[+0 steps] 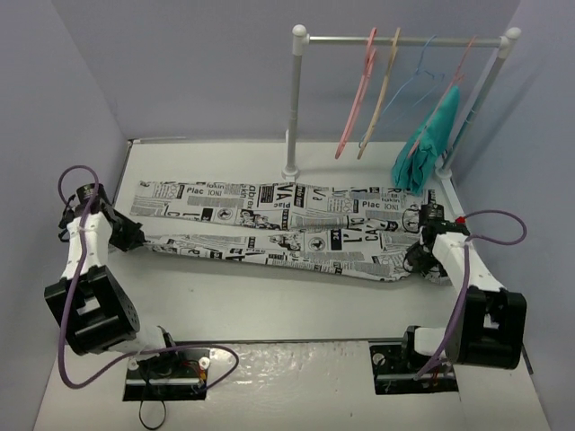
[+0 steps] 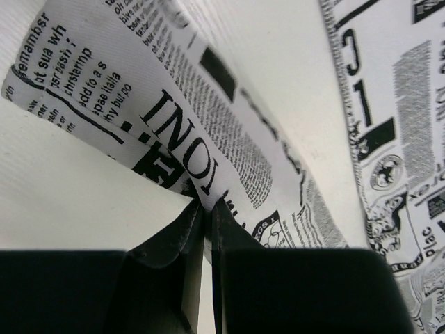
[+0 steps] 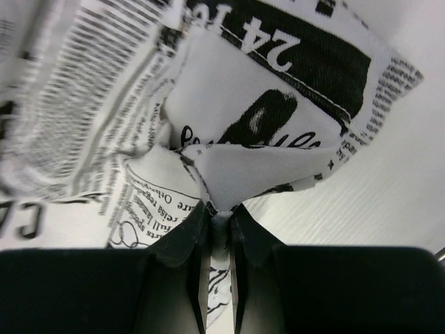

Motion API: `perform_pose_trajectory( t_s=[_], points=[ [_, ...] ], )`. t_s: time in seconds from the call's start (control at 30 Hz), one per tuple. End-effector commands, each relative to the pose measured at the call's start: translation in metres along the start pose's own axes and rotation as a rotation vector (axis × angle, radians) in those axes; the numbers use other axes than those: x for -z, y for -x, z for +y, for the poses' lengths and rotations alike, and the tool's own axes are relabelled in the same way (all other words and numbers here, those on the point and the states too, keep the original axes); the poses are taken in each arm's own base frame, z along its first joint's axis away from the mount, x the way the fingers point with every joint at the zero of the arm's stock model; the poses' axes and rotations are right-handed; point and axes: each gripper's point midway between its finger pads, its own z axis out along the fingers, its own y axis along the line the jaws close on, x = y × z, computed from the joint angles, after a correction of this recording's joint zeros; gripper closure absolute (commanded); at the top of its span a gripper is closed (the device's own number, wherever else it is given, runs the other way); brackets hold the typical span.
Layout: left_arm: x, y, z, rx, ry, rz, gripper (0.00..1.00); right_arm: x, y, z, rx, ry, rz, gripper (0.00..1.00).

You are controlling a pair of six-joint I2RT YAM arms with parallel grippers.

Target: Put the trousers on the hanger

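Note:
The trousers [image 1: 278,224], white with black newspaper print, lie stretched across the table from left to right. My left gripper [image 1: 135,236] is shut on the near leg's hem at the left end; the left wrist view shows the cloth [image 2: 208,139] pinched between the fingers. My right gripper [image 1: 416,259] is shut on the waist end at the right; the right wrist view shows bunched fabric [image 3: 250,146] clamped between the fingers. The pink hanger [image 1: 358,94] hangs on the rail at the back, apart from both grippers.
A white clothes rail [image 1: 404,40] stands at the back right. On it hang a tan hanger [image 1: 382,94], a thin blue wire hanger [image 1: 422,67] and a teal garment [image 1: 429,139]. Grey walls close the table's left and right sides.

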Motion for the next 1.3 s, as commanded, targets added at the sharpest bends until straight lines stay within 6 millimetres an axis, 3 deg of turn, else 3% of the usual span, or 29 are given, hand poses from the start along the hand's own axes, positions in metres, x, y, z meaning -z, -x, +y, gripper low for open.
perform_pose_trajectory(
  t_s=[0.0,0.2,0.43,0.67,0.77,1.0,1.17,1.27],
  points=[
    [0.064,0.053,0.002,0.004,0.007,-0.274,1.00,0.048,0.064,-0.016,0.006,-0.047,-0.266,1.00],
    [0.105,0.044,0.020,0.018,0.021,-0.392,1.00,0.100,0.096,-0.034,0.009,-0.044,-0.419,1.00],
    [0.150,0.031,0.050,0.029,0.098,-0.529,1.00,0.150,0.108,-0.056,0.011,-0.064,-0.573,1.00],
    [0.190,0.020,0.072,-0.004,0.187,-0.633,1.00,0.174,0.101,-0.064,0.029,-0.015,-0.616,1.00],
    [0.197,0.019,0.081,-0.024,0.233,-0.661,1.00,0.179,0.099,-0.061,0.055,0.006,-0.616,1.00],
    [0.184,0.044,0.040,-0.106,0.131,-0.650,1.00,0.167,0.100,-0.044,0.113,0.003,-0.591,1.00],
    [0.150,0.073,0.004,-0.147,0.111,-0.569,1.00,0.146,0.099,-0.025,0.170,-0.013,-0.552,1.00],
    [0.130,0.082,-0.007,-0.166,0.124,-0.518,1.00,0.134,0.100,-0.015,0.197,-0.023,-0.529,1.00]
  ],
)
